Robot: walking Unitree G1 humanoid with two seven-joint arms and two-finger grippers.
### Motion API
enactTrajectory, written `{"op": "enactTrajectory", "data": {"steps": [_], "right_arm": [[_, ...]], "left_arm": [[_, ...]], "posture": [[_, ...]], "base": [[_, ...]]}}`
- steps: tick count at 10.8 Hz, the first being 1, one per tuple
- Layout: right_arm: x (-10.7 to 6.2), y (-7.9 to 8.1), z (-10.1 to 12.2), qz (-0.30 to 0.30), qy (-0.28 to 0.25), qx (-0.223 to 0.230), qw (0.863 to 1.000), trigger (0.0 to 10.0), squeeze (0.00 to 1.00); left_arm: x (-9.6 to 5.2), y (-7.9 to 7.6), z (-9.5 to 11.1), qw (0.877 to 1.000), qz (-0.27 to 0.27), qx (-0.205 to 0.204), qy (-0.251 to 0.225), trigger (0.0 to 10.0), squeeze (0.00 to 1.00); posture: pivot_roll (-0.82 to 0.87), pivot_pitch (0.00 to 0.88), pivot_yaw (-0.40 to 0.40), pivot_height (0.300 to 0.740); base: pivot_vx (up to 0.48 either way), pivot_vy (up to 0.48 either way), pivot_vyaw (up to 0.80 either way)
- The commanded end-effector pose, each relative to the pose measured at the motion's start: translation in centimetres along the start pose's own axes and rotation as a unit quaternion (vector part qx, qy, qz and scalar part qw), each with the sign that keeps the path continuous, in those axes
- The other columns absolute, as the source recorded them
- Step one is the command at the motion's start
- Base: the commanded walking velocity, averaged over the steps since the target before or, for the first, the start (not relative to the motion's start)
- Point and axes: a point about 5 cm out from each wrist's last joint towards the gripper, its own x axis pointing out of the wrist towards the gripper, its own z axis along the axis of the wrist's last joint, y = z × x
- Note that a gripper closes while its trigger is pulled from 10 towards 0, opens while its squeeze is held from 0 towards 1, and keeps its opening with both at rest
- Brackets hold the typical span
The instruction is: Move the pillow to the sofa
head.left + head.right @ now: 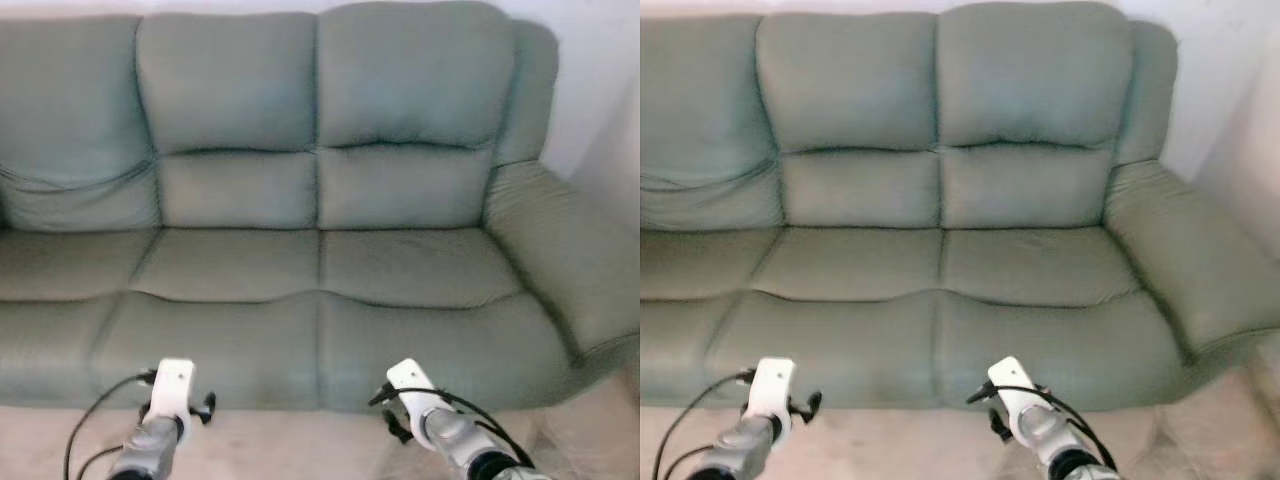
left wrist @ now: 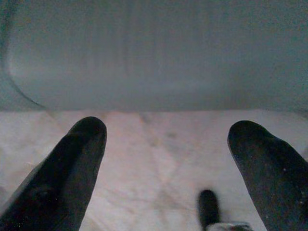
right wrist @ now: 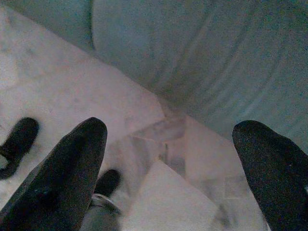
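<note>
A grey-green three-seat sofa (image 1: 320, 270) stands straight ahead, its seat front close to me. My left arm (image 1: 168, 400) and right arm (image 1: 420, 400) hang low in front of the sofa's base, over the floor. In the left wrist view, my left gripper (image 2: 166, 132) is open, its two black fingers (image 2: 77, 163) spread wide over pale tile, with the sofa's front panel (image 2: 154, 53) beyond. My right gripper (image 3: 171, 130) is open too, fingers (image 3: 72, 168) apart above the floor near the sofa's lower edge (image 3: 202, 62).
Pale marbled floor tiles (image 2: 159, 159) run along the sofa's base. The padded right armrest (image 1: 560, 250) juts forward on the right, with a white wall (image 1: 590, 60) behind it. Small dark shapes (image 3: 17, 144) lie low on the floor beneath the grippers.
</note>
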Motion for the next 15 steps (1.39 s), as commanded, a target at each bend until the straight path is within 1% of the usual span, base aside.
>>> {"op": "enactTrajectory", "data": {"steps": [1,8,9,11,13,14,15], "right_arm": [[-0.15,-0.74,-0.83,-0.01,0.014,-0.006,1.0,10.0,0.0],[-0.17,-0.72,-0.95,-0.008,0.015,-0.015,1.0,10.0,0.0],[-0.16,-0.47,-1.02,0.005,0.017,-0.002,1.0,10.0,0.0],[-0.15,-0.48,-0.98,0.002,0.017,-0.014,1.0,10.0,0.0],[-0.15,-0.5,-0.97,0.003,0.017,-0.012,1.0,10.0,0.0],[-0.17,-0.7,-0.94,-0.005,0.016,-0.004,1.0,10.0,0.0],[-0.16,-0.73,-0.87,-0.004,0.016,-0.007,1.0,10.0,0.0]], "left_arm": [[0.1,-0.63,0.16,1.0,-0.008,0.005,-0.001,10.0,0.0],[0.06,-0.67,-0.05,1.0,-0.007,0.009,0.002,10.0,0.0],[0.05,-0.67,-0.11,1.0,-0.007,0.01,0.003,10.0,0.0],[0.02,-0.69,-0.22,1.0,-0.008,0.012,0.004,10.0,0.0],[0.01,-0.67,-0.27,1.0,-0.008,0.012,0.004,10.0,0.0],[0.01,-0.68,-0.27,1.0,-0.009,0.008,0.004,10.0,0.0],[0.02,-0.69,-0.25,1.0,-0.009,0.012,0.004,10.0,0.0]], "posture": [[-0.01,0.0,0.024,0.74],[-0.01,0.0,0.024,0.74],[-0.01,0.0,0.024,0.74],[-0.01,0.0,0.024,0.74],[0.0,0.0,0.024,0.74],[0.0,0.0,0.025,0.74],[0.0,0.0,0.025,0.74]], "base": [[0.0,0.48,0.0],[0.0,0.48,0.0],[0.0,0.48,0.0],[0.0,0.48,0.0],[0.0,0.48,0.0],[0.0,0.0,0.0],[0.0,0.0,0.0]]}}
